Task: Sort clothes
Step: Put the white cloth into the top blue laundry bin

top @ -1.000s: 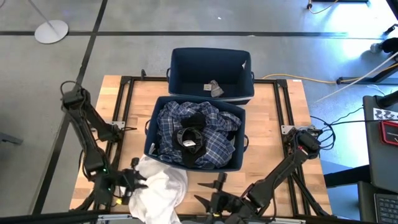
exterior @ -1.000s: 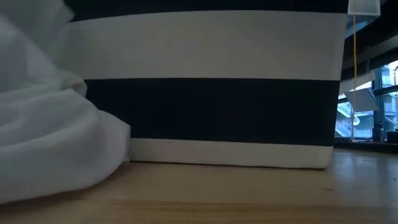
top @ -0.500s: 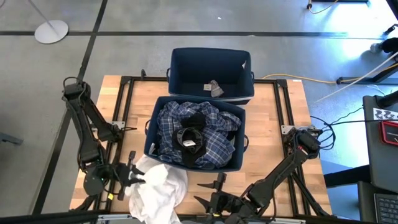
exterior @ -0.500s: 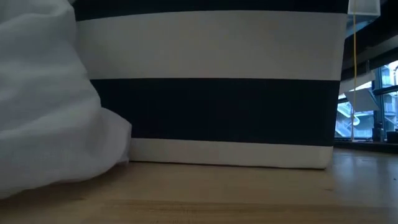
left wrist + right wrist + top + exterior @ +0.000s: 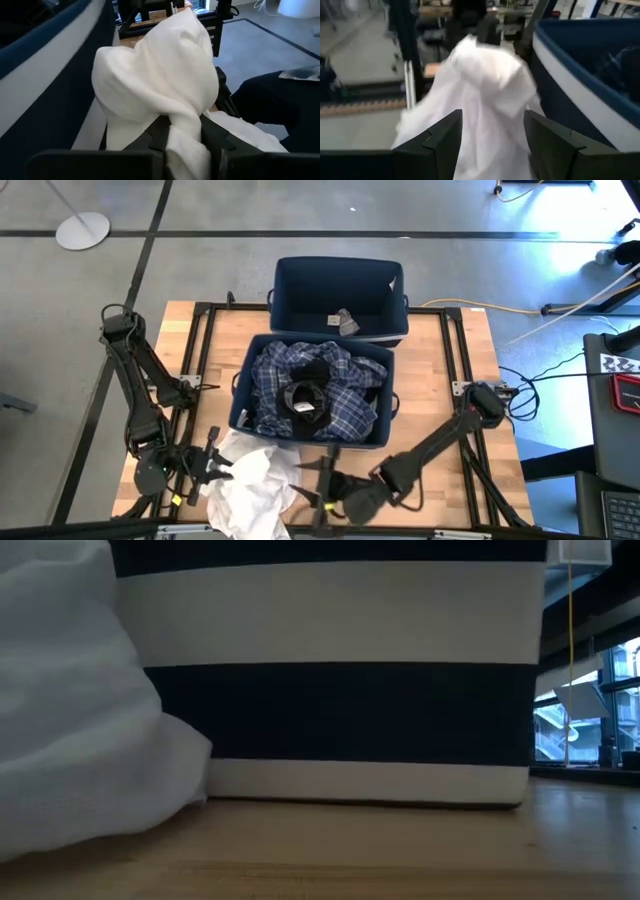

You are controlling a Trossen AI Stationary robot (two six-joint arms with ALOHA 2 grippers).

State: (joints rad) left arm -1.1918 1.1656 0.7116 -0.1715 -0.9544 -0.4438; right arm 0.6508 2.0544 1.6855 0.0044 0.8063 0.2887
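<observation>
White garment [image 5: 70, 710] bunched against the navy-and-white bin [image 5: 340, 670] — both on wooden table [image 5: 400, 850].

The white garment [image 5: 252, 485] runs off the bottom edge in the high view. In the low view the bin [image 5: 335, 680] hides much of the table behind it.

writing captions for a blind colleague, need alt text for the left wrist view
A white garment fills the view, bunched upward and pinched in the left end effector, whose dark fingers are shut on a fold. A navy bin with a white band runs alongside, on the wooden table.
</observation>
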